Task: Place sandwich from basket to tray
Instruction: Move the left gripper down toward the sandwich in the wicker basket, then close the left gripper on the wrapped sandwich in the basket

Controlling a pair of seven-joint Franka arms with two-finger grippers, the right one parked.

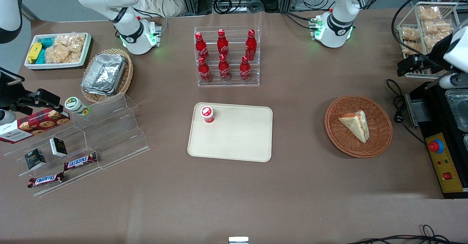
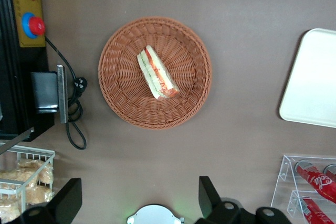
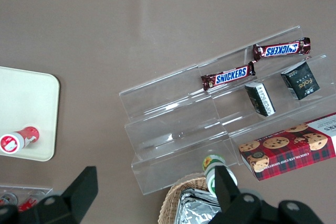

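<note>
The sandwich (image 1: 355, 125), a pale bread wedge with red and green filling, lies in the round reddish-brown wicker basket (image 1: 358, 147) toward the working arm's end of the table. The left wrist view also shows the sandwich (image 2: 156, 73) in the basket (image 2: 126, 103). The cream tray (image 1: 237, 141) lies mid-table and holds a small red-capped bottle (image 1: 207, 114); a corner of the tray (image 2: 315, 87) shows in the left wrist view. My left gripper (image 1: 409, 66) hangs high, farther from the front camera than the basket. In the wrist view it (image 2: 139, 198) is open and empty, fingers (image 2: 207, 195) wide apart, clear of the basket.
A black control box with a red button (image 1: 444, 156) and a cable (image 1: 398, 105) lie beside the basket. A wire rack of snack bags (image 1: 426, 28) stands near the gripper. A rack of cola bottles (image 1: 226, 55) stands farther back than the tray. An acrylic step shelf (image 1: 91, 134) lies toward the parked arm's end.
</note>
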